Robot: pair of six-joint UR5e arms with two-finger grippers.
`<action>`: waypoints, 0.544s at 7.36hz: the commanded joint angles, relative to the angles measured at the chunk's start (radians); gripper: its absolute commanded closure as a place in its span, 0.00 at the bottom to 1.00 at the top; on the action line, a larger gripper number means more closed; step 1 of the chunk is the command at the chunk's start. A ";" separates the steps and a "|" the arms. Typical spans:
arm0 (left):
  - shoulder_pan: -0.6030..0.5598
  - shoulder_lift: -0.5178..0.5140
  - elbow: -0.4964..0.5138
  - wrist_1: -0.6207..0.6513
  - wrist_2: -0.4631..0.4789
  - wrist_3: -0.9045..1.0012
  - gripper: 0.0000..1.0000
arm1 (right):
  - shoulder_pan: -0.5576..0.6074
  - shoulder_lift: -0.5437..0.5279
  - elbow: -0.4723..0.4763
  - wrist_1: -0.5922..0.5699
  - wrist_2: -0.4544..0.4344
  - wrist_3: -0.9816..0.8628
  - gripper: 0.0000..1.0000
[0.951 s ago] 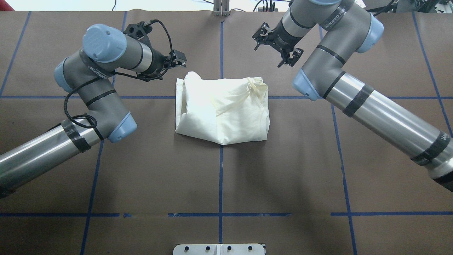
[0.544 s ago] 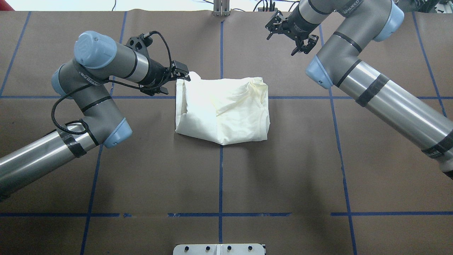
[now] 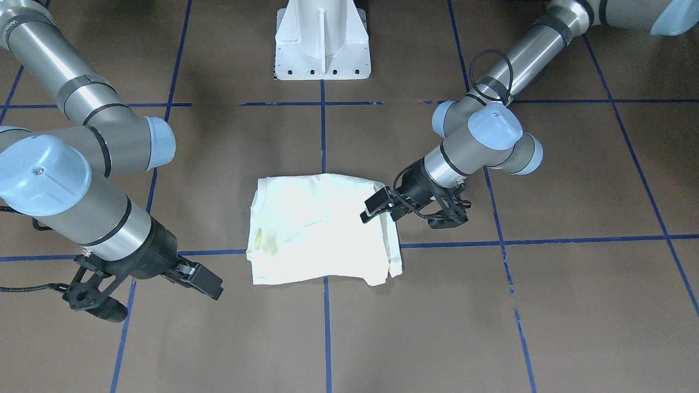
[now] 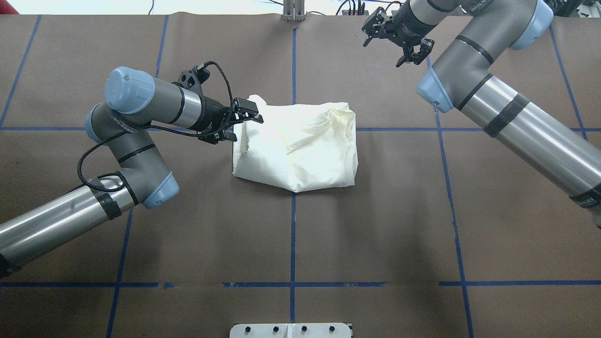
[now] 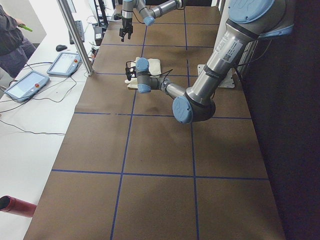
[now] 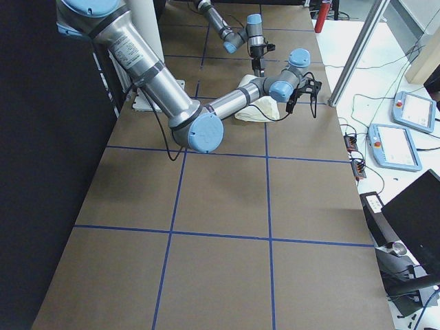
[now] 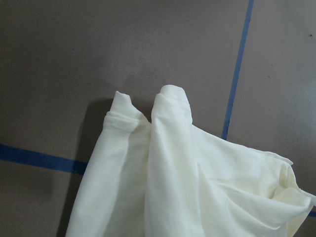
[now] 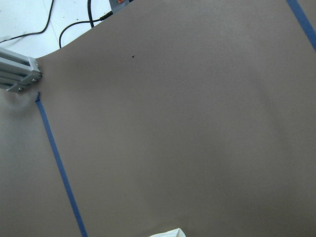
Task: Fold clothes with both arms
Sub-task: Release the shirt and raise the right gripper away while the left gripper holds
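Observation:
The cream shirt (image 4: 300, 150) lies folded into a rough rectangle at the table's middle, plain side up, with its print hidden. It also shows in the front view (image 3: 317, 234) and fills the lower left wrist view (image 7: 173, 187). My left gripper (image 4: 239, 126) is at the shirt's far-left corner. Its jaws look open, with one finger over the cloth edge (image 3: 377, 210). My right gripper (image 4: 415, 52) hangs open and empty above bare table, well off the shirt's far-right side (image 3: 205, 284). Only a tip of the shirt (image 8: 168, 233) shows in the right wrist view.
Blue tape lines (image 4: 292, 234) grid the brown table. The white pedestal (image 3: 322, 38) stands at the robot's side. A metal bracket (image 4: 293, 11) sits at the far edge. Beyond that edge are tablets (image 5: 25, 85) and a person (image 5: 10, 35).
My left gripper moved right and nearer, from beside the shirt's far-left corner onto it. My right gripper drew back farther toward the far right edge. The shirt has not shifted.

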 commanded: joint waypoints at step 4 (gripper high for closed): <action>0.085 0.077 -0.073 -0.124 -0.022 -0.056 0.00 | 0.005 -0.001 0.010 -0.006 0.005 -0.001 0.00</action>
